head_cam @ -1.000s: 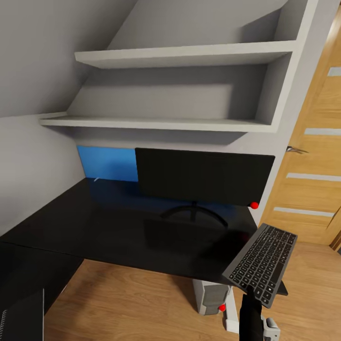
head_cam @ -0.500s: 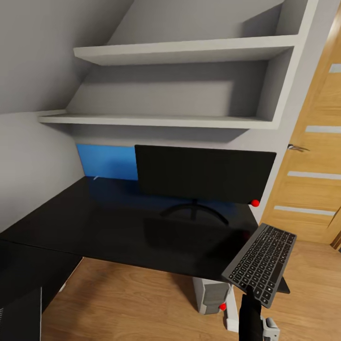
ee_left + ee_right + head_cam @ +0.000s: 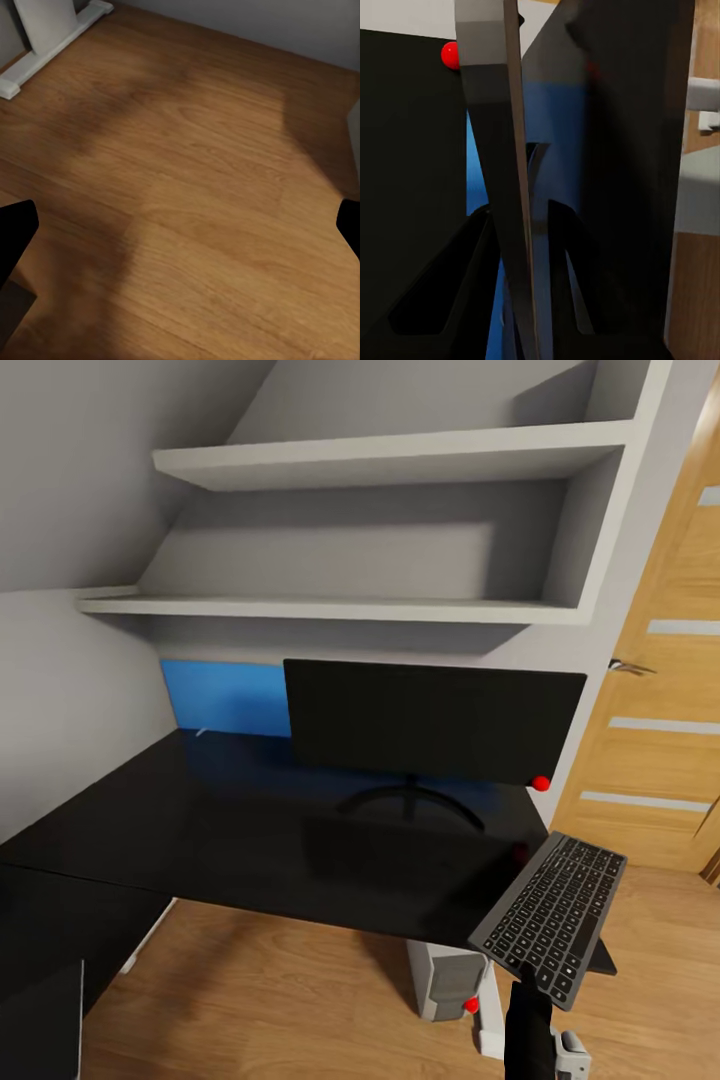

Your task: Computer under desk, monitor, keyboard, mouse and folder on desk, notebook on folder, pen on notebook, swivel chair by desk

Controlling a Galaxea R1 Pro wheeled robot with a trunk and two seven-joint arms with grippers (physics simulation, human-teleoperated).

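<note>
Head view: keyboard [image 3: 551, 918] held tilted in right gripper [image 3: 533, 1000], off the desk's [image 3: 250, 830] right front corner, above the floor. Monitor [image 3: 432, 722] upright on desk at the back; computer [image 3: 446, 980] on floor beneath. Blue panel [image 3: 225, 698] behind monitor.

Left wrist view: left gripper [image 3: 180, 232] fingers spread wide, nothing between, over wooden floor [image 3: 187, 187].

Right wrist view: fingers [image 3: 480, 285] pinching keyboard's thin edge [image 3: 506, 180].

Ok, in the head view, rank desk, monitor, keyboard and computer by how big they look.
1. desk
2. monitor
3. keyboard, though it is held nearer the camera, which inflates it
4. computer, partly hidden under the desk
</note>
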